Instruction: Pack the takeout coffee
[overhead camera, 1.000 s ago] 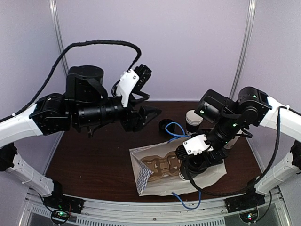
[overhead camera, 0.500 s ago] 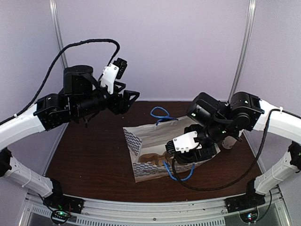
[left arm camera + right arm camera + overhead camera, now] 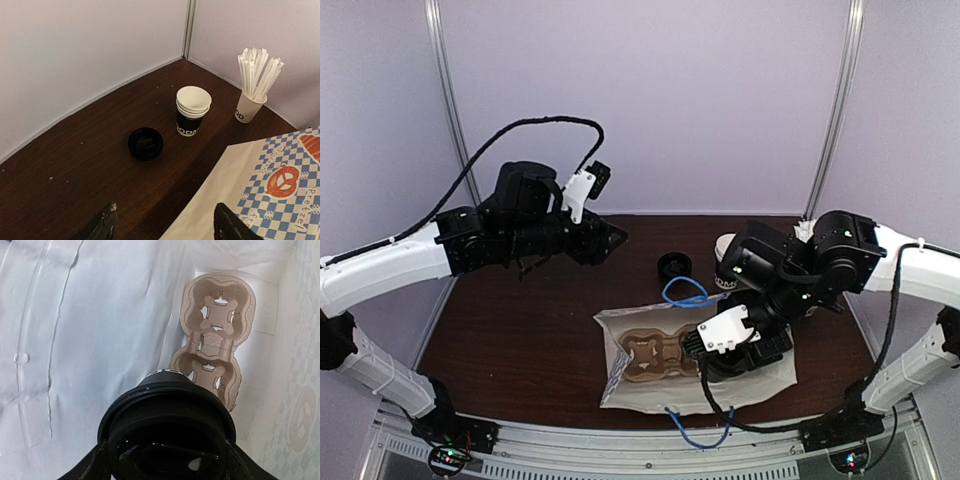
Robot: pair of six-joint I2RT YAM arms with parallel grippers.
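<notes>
Takeout coffee [image 3: 167,407] in right end effector [image 3: 167,462]

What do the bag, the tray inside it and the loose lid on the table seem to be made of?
Bag: thin white paper, matte; it creases and folds, with blue checks printed outside. Tray: brown moulded pulp or cardboard, dull, with cut-out holes. Loose lid: probably black plastic, smooth, with moulded ridges, like the lid on the coffee.

I read "Pretzel" printed on the paper bag [image 3: 280,185], by its blue checks. Beyond the bag, the stack of cups [image 3: 192,112] shows white letters, roughly "ODD". Right of it, the straw cup [image 3: 248,107] shows "OD".
</notes>
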